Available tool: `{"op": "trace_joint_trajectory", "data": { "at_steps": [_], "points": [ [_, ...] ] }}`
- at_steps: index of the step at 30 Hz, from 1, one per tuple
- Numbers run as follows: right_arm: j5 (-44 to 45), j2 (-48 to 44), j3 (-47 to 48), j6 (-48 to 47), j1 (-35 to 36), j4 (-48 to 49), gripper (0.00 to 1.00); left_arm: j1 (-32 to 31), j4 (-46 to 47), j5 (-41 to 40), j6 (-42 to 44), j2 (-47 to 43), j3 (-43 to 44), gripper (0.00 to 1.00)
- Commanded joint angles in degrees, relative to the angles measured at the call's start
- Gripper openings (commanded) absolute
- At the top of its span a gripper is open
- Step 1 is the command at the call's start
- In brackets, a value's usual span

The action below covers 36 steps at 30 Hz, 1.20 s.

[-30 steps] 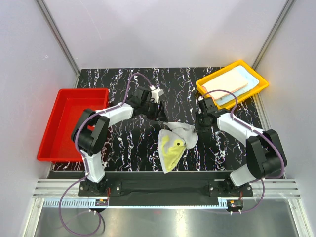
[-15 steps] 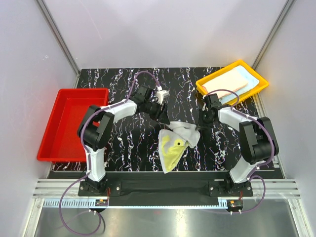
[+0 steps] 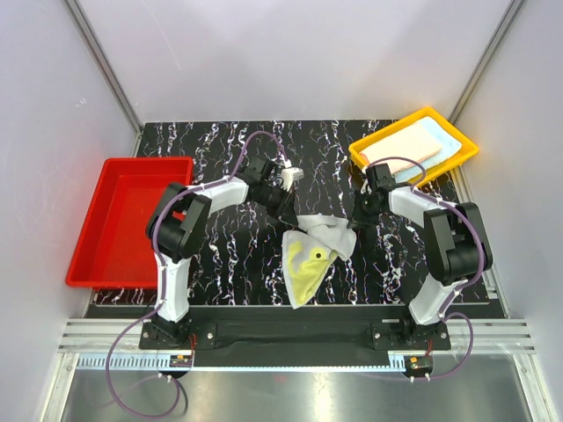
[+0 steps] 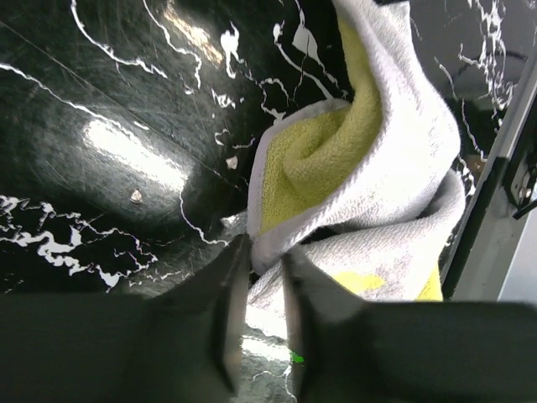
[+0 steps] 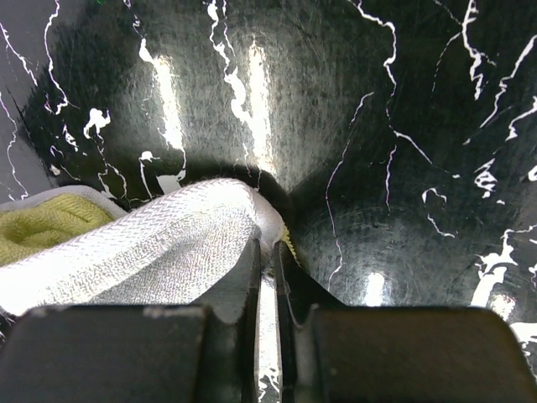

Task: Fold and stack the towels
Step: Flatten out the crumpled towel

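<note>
A crumpled towel (image 3: pixel 312 251), grey-white outside and yellow-green inside, lies on the black marbled table between the arms. My left gripper (image 3: pixel 295 211) sits at its upper left corner; in the left wrist view the jaws (image 4: pixel 264 248) have narrowed onto the edge of the towel (image 4: pixel 369 151), with cloth between the tips. My right gripper (image 3: pixel 354 220) is at the upper right corner. In the right wrist view the gripper (image 5: pixel 268 248) is shut on a pinch of the towel (image 5: pixel 151 252). Folded peach and light blue towels (image 3: pixel 406 148) lie in the yellow tray.
The yellow tray (image 3: pixel 359 158) stands at the back right, close behind my right arm. A red tray (image 3: pixel 88 237) sits at the left edge of the table. Grey walls enclose the table on three sides.
My left gripper has reached right to the towel's upper left corner and its jaws have narrowed onto the edge. The right gripper has kept its hold, and the towel has barely shifted.
</note>
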Motion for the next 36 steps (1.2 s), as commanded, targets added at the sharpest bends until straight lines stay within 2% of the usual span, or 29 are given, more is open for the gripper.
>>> {"op": "trace_joint_trajectory", "data": {
  "at_steps": [1,3,7,11,16,21,22,25,27,28,31,36],
  "points": [
    [-0.85,0.8,2.21,-0.71,-0.3,1.47,0.0,0.08,1.74,0.03,1.13,-1.23,2.68,0.17],
    [-0.32,0.8,2.47,-0.8,-0.21,1.21,0.0,0.08,2.0,-0.93,0.61,-2.2,2.6,0.09],
    [-0.85,0.89,2.29,-0.62,-0.3,1.47,0.0,0.08,1.3,-1.73,0.87,-2.73,3.39,0.0],
    [-1.03,1.24,2.47,-0.89,-0.3,1.03,0.0,0.08,0.68,-2.61,0.96,-3.43,3.39,0.0],
    [0.64,0.19,5.1,-1.68,-0.3,-1.34,0.0,0.08,-4.75,-9.71,1.22,-7.03,4.44,0.0],
    [3.02,-4.55,16.6,-1.85,-0.21,-4.86,0.0,0.17,-10.55,-23.5,0.61,-14.05,9.09,0.0],
    [2.58,-4.91,18.97,-2.46,-0.21,-5.47,0.0,0.17,-13.87,-25.79,0.69,-14.94,12.84,0.0],
    [-0.49,-4.21,35.27,-6.59,-0.21,-10.72,0.0,0.25,-22.13,-33.79,1.48,-17.58,22.5,0.0],
    [-1.73,-4.12,40.68,-9.39,-0.21,-12.67,0.0,0.25,-25.41,-38.35,2.01,-19.85,27.1,0.0],
    [-1.99,-4.47,44.88,-10.28,-0.21,-14.07,0.0,0.25,-28.21,-39.51,2.27,-20.65,28.94,0.0],
    [-4.1,-6.75,49.56,-13.97,-0.21,-16.45,0.0,0.25,-31.21,-42.33,2.19,-24.95,34.05,0.0],
    [-9.72,-15.35,48.88,-17.05,0.66,-17.43,0.0,-0.53,-33.77,-38.65,1.31,-33.64,35.39,0.0]
  ]
}}
